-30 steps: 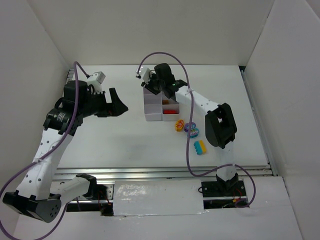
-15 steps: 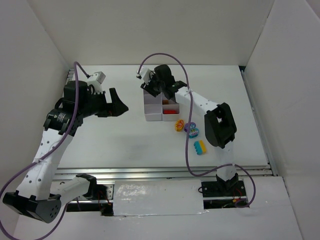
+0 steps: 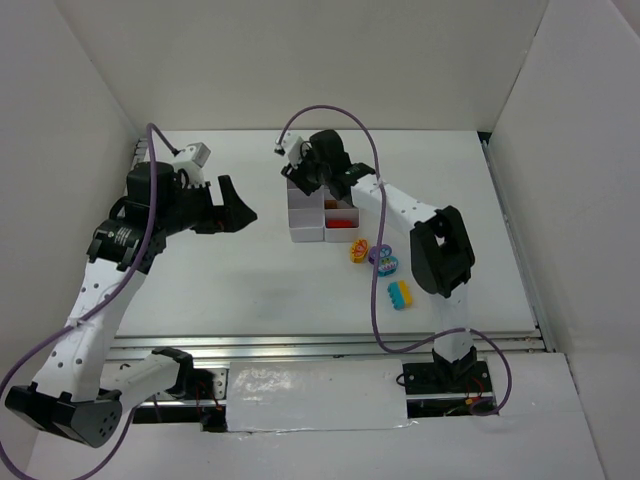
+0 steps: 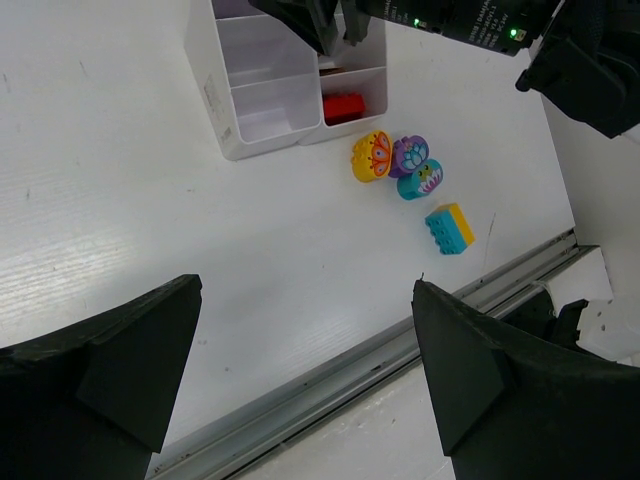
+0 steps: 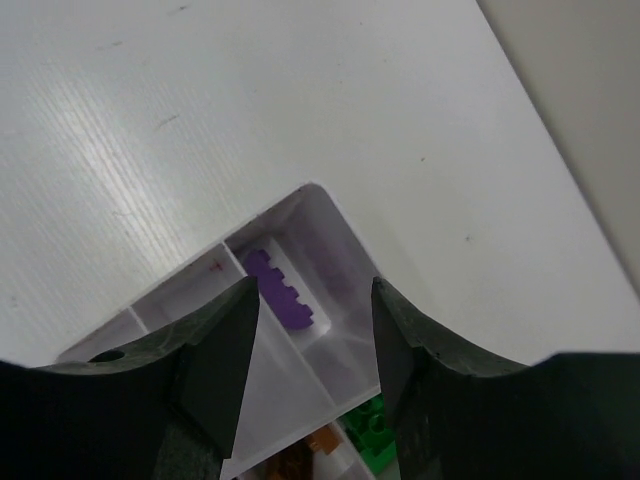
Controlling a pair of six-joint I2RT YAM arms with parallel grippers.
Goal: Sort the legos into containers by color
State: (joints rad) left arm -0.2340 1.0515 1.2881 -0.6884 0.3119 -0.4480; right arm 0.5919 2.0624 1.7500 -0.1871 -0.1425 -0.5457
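The white containers block (image 3: 305, 226) stands mid-table. My right gripper (image 3: 304, 173) hovers open and empty over its far end. In the right wrist view its jaws (image 5: 313, 300) frame a corner compartment (image 5: 312, 192) holding a purple brick (image 5: 285, 291); a green brick (image 5: 372, 425) and an orange one (image 5: 312, 446) lie in nearer compartments. A red brick (image 3: 340, 223) lies in the near right compartment. Loose on the table lie an orange lego (image 3: 359, 251), a purple one (image 3: 381, 254), a teal one (image 3: 387, 267) and a yellow-and-blue brick (image 3: 401, 294). My left gripper (image 3: 240, 206) is open and empty, left of the block.
The left wrist view shows the block (image 4: 262, 112), the red brick (image 4: 343, 107), the orange (image 4: 372, 157), purple (image 4: 409, 154) and teal (image 4: 420, 180) legos, the yellow-blue brick (image 4: 450, 229) and the metal rail (image 4: 400, 340) at the table's near edge. White walls enclose the table.
My right gripper has hardly moved over the far end of the block. The left arm and the loose legos have not moved.
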